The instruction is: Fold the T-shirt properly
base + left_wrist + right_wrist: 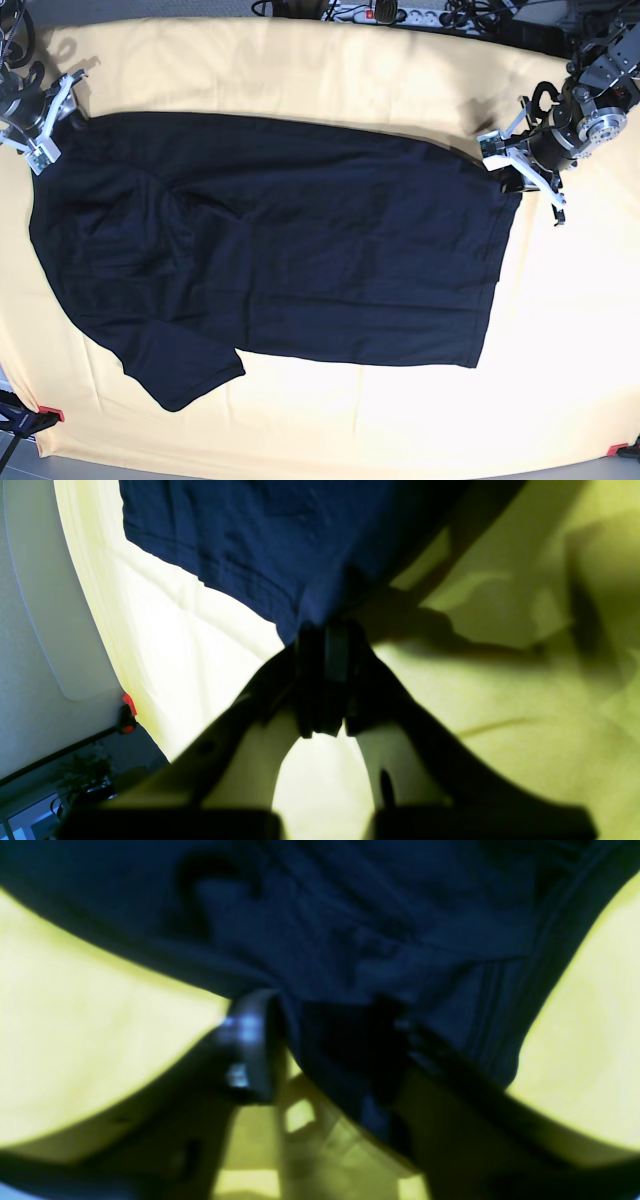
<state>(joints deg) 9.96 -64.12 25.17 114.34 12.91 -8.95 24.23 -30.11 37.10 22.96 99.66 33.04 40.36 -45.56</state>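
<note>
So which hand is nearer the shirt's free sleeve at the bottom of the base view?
Right. The right hand sits at the shoulder end of the T-shirt, directly above that sleeve. The left hand pinches the hem corner at the opposite end.

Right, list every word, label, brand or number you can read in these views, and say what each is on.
None can be read.
T-shirt: plain black, no print or tag showing.
Yellow cloth: no marking.
Power strip at the far edge: any marking is too small to read.

Worktop point(300, 60) under pale yellow cloth point(330, 420); cables and power strip point(395, 14) along far edge; red clips point(52, 414) at corners.
</note>
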